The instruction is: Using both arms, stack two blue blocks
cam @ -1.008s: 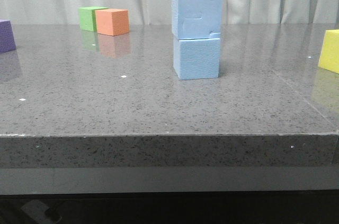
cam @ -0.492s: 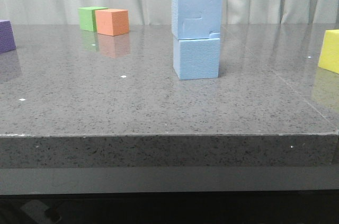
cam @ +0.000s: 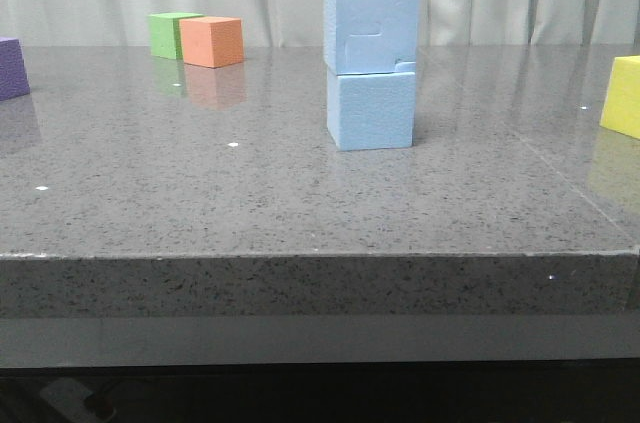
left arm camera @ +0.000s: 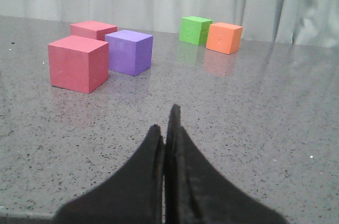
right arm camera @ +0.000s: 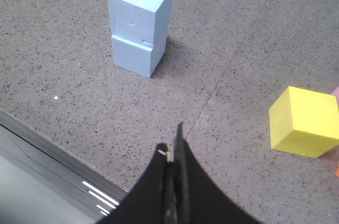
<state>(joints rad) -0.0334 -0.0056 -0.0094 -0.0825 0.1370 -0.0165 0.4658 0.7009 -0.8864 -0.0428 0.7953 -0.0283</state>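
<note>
The two light blue blocks stand stacked on the grey table near its middle. The upper blue block has small notches in its face and rests squarely on the lower blue block. The right wrist view shows the same stack, upper block on lower block, well ahead of my right gripper, which is shut and empty near the table's front edge. My left gripper is shut and empty over bare table. No gripper shows in the front view.
A green cube and an orange cube sit at the back left. A purple cube is at the far left, with two red cubes beside it. A yellow cube sits at the right edge.
</note>
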